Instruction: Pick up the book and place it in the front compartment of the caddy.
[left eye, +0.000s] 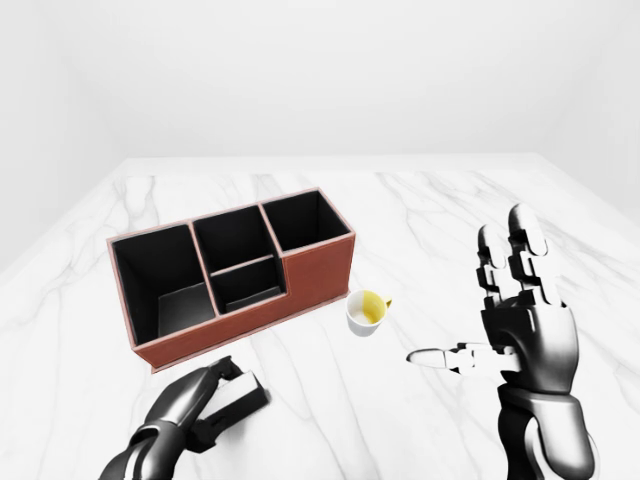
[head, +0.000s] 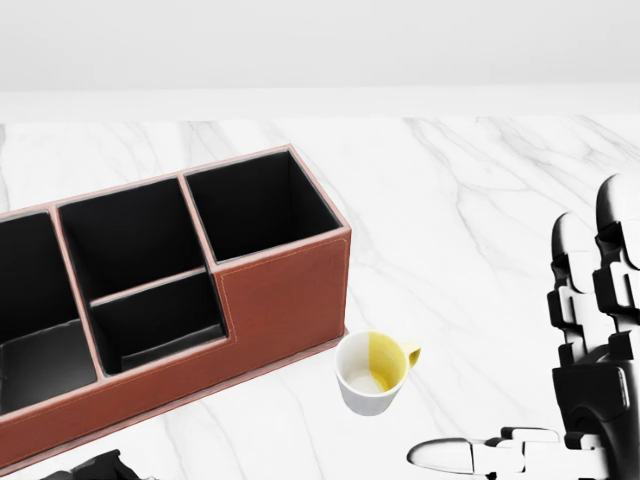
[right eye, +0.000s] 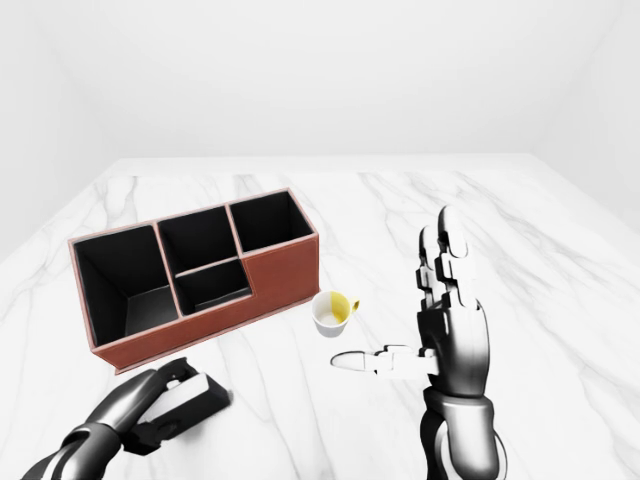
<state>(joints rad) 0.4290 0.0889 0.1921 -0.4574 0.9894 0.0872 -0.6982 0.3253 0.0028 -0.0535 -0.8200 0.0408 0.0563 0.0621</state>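
The white marble counter stretches wide on every side of the things on it; its far edge runs across the top of the left-eye view against a plain white wall, and its left edge slants down the left side of that view. Much bare marble lies to the right of the caddy and above it.

The caddy, a reddish-brown box with black insides, sits angled on the counter in the left half of the left-eye view. It has a large compartment at the left, a tall one at the right, and between them two middle compartments, the lower-walled one on the side toward the bottom of the view. A white cup with yellow on its inside and handle stands just beside the caddy's right end, apart from it.

The book, dark and flat, lies on the counter below the caddy's left end, near it but not touching. The left hand rests on the book, its dark fingers curled over the upper face and closed around the book's left end.

The right hand stands upright well to the right of the cup, fingers straight and close together, thumb pointing left toward the cup, holding nothing, well apart from the book.
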